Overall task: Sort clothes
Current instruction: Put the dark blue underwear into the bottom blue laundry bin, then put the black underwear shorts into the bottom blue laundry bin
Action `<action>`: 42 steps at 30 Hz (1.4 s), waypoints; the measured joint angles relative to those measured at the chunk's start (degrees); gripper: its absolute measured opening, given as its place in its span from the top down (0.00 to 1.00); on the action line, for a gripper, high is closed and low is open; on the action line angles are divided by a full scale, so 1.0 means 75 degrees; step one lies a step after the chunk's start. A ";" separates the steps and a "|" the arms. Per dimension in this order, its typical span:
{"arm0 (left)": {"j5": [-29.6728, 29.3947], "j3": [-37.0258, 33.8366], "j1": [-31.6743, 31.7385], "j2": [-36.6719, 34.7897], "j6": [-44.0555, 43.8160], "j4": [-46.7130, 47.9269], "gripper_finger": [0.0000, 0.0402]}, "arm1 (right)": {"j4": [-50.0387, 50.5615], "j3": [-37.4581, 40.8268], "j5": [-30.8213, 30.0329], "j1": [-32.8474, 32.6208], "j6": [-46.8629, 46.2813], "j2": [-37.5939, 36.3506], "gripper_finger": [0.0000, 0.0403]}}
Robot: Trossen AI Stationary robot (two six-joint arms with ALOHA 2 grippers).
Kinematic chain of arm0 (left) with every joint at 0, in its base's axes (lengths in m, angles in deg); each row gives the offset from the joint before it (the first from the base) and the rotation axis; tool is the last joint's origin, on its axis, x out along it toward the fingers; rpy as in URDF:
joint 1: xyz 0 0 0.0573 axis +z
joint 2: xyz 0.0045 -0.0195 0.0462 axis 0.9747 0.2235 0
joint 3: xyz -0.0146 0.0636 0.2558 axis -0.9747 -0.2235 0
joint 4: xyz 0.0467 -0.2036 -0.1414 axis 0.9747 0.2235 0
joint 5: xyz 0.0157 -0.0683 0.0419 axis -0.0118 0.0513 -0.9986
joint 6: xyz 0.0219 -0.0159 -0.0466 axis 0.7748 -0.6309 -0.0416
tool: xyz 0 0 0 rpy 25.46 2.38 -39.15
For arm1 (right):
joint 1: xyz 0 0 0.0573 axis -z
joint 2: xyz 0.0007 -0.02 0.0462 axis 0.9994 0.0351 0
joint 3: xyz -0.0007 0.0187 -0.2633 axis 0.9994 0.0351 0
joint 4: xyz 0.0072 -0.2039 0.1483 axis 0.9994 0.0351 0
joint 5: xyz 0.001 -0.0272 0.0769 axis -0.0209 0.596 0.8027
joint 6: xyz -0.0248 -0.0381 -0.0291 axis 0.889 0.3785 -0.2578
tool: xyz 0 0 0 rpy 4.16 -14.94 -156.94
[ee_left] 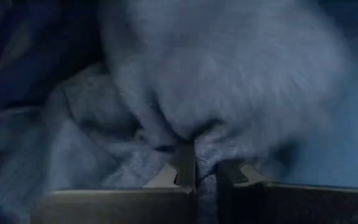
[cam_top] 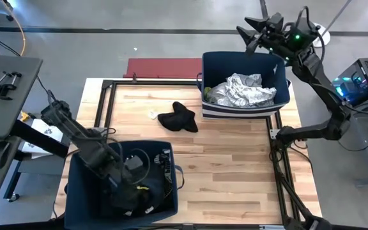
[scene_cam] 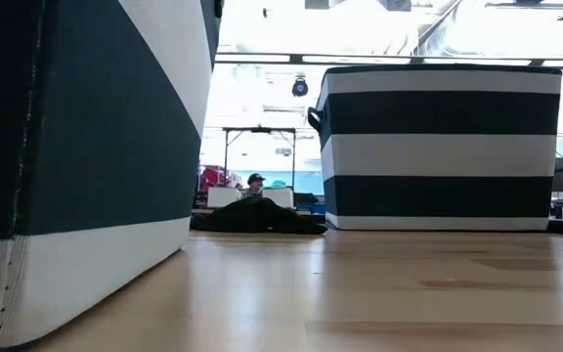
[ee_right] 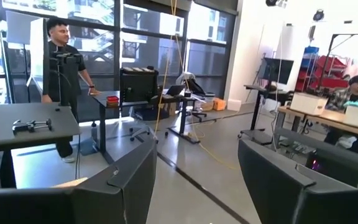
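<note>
Left gripper (ee_left: 205, 177) down inside the near bin (cam_top: 75, 198), fingers pinched together on a fold of dark fabric (ee_left: 229, 81) — the cloth bunches up just ahead of the fingertips and spills to both sides of them. More dark clothes lie packed around it in the bin (can't separate one garment from another in there).

Right gripper (cam_top: 260, 29) raised high, beyond the far bin (cam_top: 280, 70), fingers partly open with nothing between them; past those fingers only the room shows: desks and a person (ee_right: 61, 81) standing well off.

Other clothes: a light patterned garment (cam_top: 241, 89) heaped in the far bin, below and nearer than the right fingers; a black garment (cam_top: 179, 117) lying loose on the table (cam_top: 235, 179) between the two bins, well apart from both grippers.

Risks, as I judge them:
- The pinch looks to hold only a small fold. On a lift it may slide out, or the garment may drag a neighbour up with it.
- Trailing cloth could catch the bin's rim and tug the soft bin along.
- The black piece on the table is easily missed.
</note>
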 joint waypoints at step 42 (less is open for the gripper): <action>-0.3852 0.1225 0.3832 -0.1772 0.7979 -0.6954 0.99 | 0.0483 0.0000 -0.0063 0.0020 0.0049 -0.1059 0.46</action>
